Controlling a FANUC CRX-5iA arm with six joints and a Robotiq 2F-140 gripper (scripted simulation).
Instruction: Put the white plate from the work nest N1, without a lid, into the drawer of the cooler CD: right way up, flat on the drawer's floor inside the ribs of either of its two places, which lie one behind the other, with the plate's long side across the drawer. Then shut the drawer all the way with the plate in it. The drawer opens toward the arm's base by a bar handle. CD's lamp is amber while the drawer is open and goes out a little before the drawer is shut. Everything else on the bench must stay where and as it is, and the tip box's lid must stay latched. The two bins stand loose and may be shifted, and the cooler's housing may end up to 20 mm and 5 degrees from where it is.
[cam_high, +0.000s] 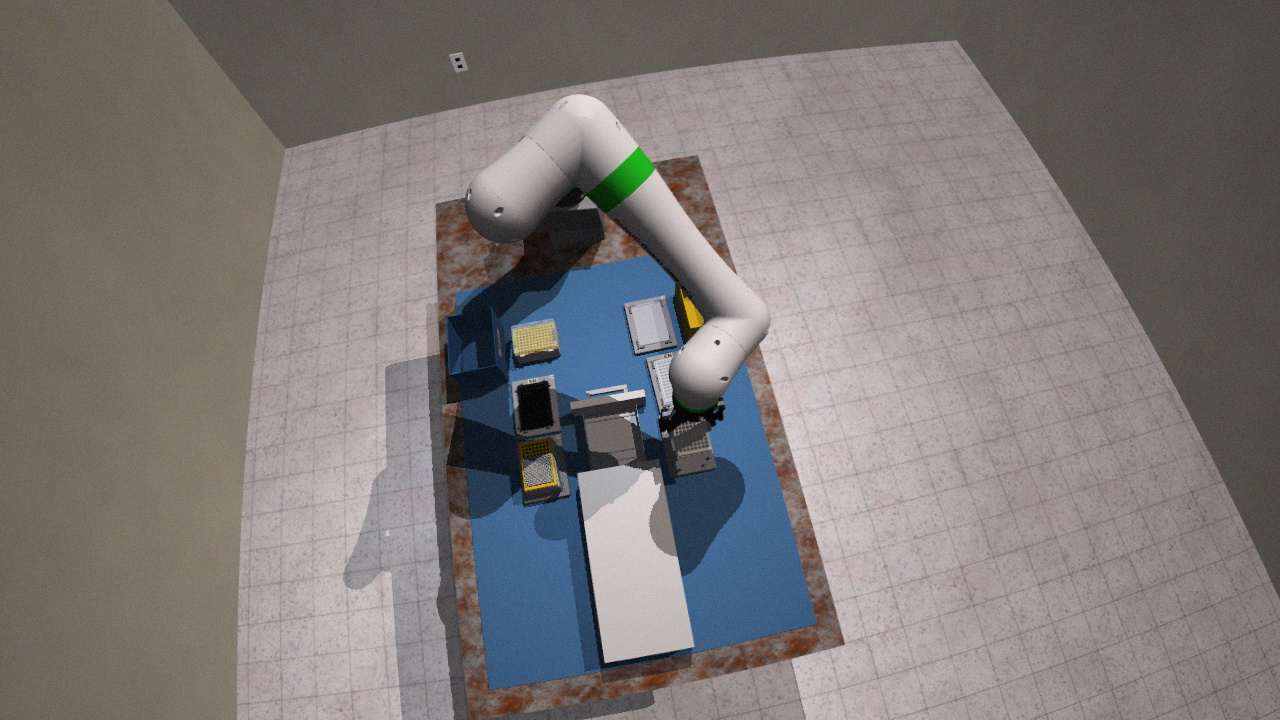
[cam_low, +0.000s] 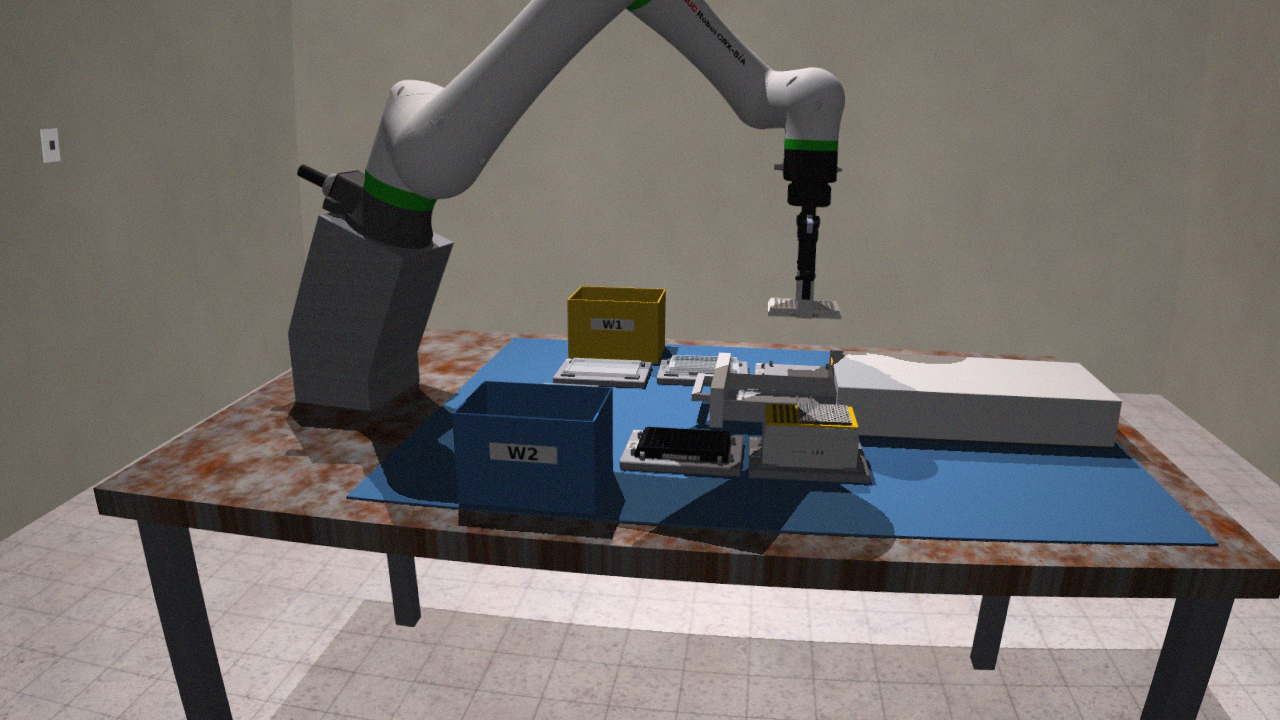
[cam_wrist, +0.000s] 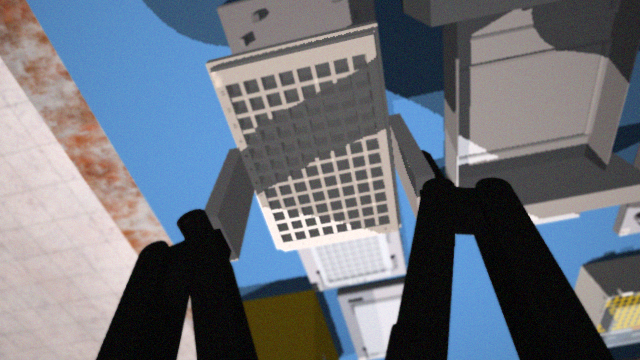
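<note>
My gripper (cam_low: 805, 293) is shut on the white plate (cam_low: 795, 307), a well plate with no lid. It holds the plate level, well above the bench. In the wrist view the plate (cam_wrist: 312, 140) sits between the two finger pads of the gripper (cam_wrist: 320, 180), gripped by its long sides. The empty grey nest N1 (cam_wrist: 280, 20) lies below it on the blue mat. The cooler CD (cam_low: 975, 394) is a long white box. Its drawer (cam_low: 769, 394) stands open toward the arm's base, and in the wrist view the drawer (cam_wrist: 530, 100) lies to the right of the plate with a bare floor.
Yellow bin W1 (cam_low: 615, 322) and blue bin W2 (cam_low: 532, 456) stand on the mat. A black plate (cam_low: 682, 445) and the tip box (cam_low: 810, 434) sit in front of the drawer. A lidded plate (cam_low: 601, 368) and another white plate (cam_low: 693, 365) lie behind it.
</note>
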